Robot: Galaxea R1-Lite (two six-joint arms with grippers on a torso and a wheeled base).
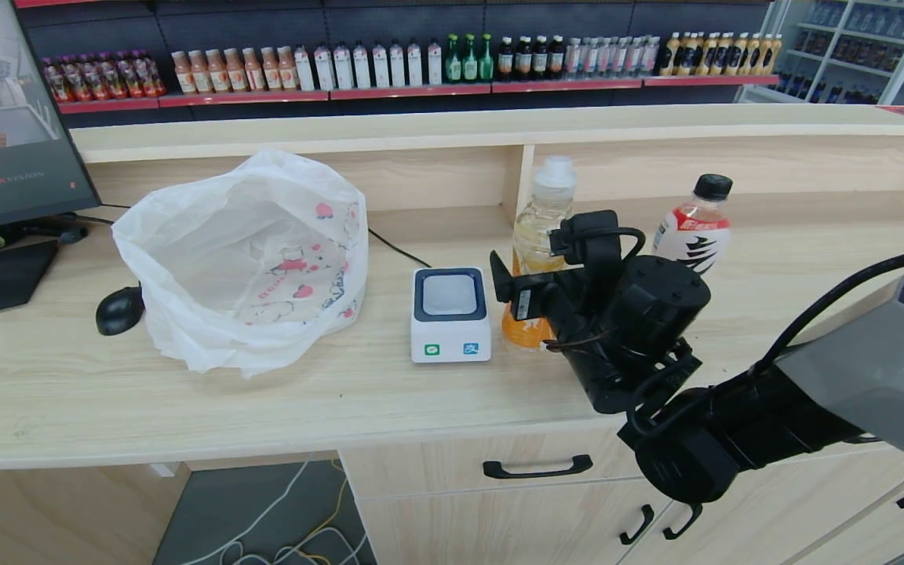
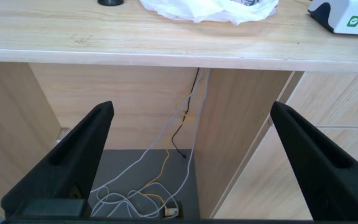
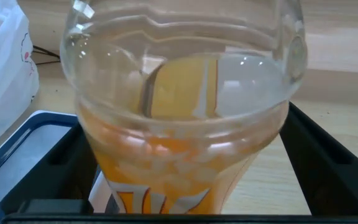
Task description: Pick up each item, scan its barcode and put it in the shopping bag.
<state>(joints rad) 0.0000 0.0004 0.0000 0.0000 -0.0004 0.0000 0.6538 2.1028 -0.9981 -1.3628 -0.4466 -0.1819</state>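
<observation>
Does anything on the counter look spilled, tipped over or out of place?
Nothing stands out: the orange bottle and the black-capped bottle stand upright, the scanner sits flat, the shopping bag is open, no spill.

Clear glossy plastic bottle (image 3: 179, 74), matt wood counter (image 1: 67, 392)

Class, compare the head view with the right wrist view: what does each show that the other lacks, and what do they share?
Head view adds the black-capped bottle, the mouse and the drawers. Right wrist view adds the two fingers of the right claw flanking the orange bottle. Shared: orange bottle, scanner, bag and counter.
</observation>
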